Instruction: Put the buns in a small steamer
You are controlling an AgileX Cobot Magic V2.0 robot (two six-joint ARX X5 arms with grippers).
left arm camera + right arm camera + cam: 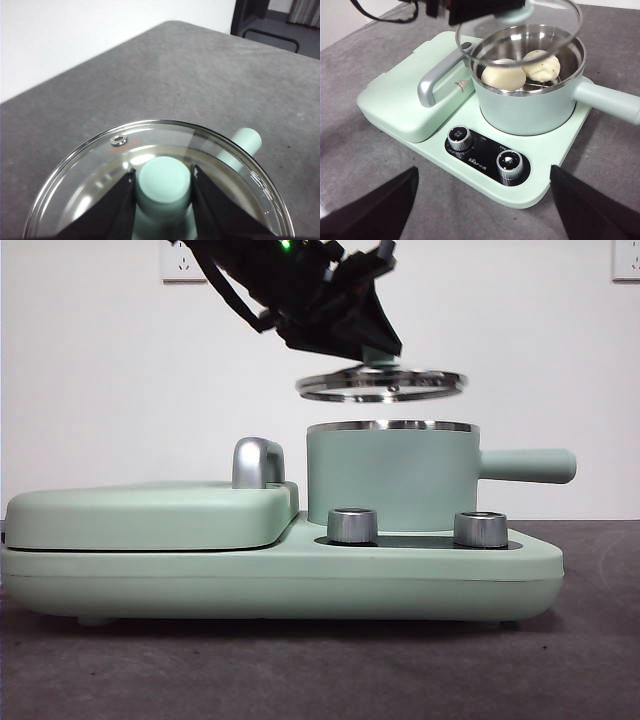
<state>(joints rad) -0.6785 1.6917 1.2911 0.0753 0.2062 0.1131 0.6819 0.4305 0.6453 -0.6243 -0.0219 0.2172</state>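
Both buns lie inside the small steamer (530, 107): a smooth cream one (503, 76) and a ridged one with green flecks (541, 65) beside it. In the front view the steamer (390, 480) hides them behind its mint-green wall. My left gripper (164, 172) is shut on the green knob (164, 187) of the glass lid (380, 383). It holds the lid level a little above the steel rim. From the right wrist view the lid (520, 25) hangs over the pot under the left gripper (475, 7). My right gripper (482, 200) is open, in front of the appliance.
The steamer stands on a mint-green appliance base (300, 580) with two steel dials (352, 525) (480, 529). A flat griddle cover (150, 515) with a chrome handle (257, 462) fills the base's left part. The pot's straight handle (530, 465) sticks out right.
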